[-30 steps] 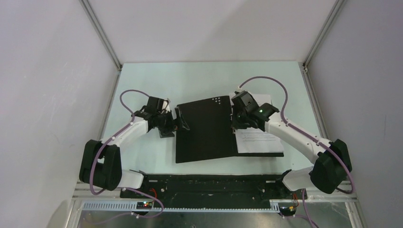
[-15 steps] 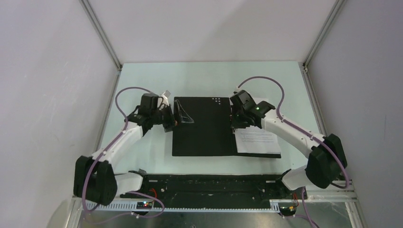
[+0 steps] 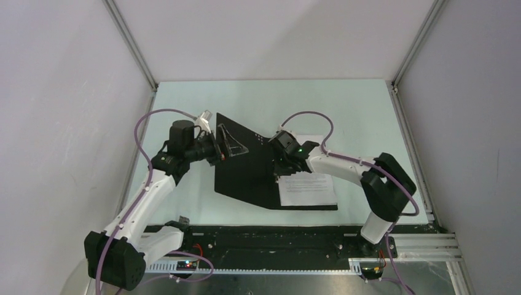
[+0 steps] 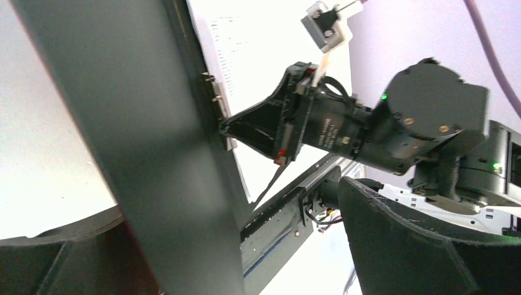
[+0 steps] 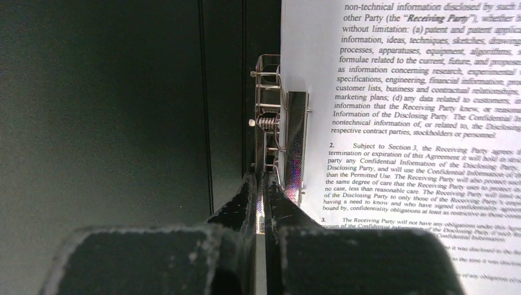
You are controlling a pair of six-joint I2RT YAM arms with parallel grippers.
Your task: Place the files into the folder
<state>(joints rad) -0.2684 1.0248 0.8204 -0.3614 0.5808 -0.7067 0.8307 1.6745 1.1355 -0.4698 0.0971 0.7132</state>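
Folder [image 3: 246, 178] open on desk [image 3: 344, 110], thin floppy-looking files [image 3: 307, 192] inside by its metal clip [image 5: 282, 135] at the closed right tool [image 3: 278, 167], stiff-looking cover edge, probably the best hold, straddled by the open left tool [image 3: 236, 147]

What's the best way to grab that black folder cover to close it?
I'd grip the folder cover at its free left edge, coming from the left, one finger on each face. It is thin, tilted up, and hinged at the spine by the metal clip, so that outer edge should fit open jaws.
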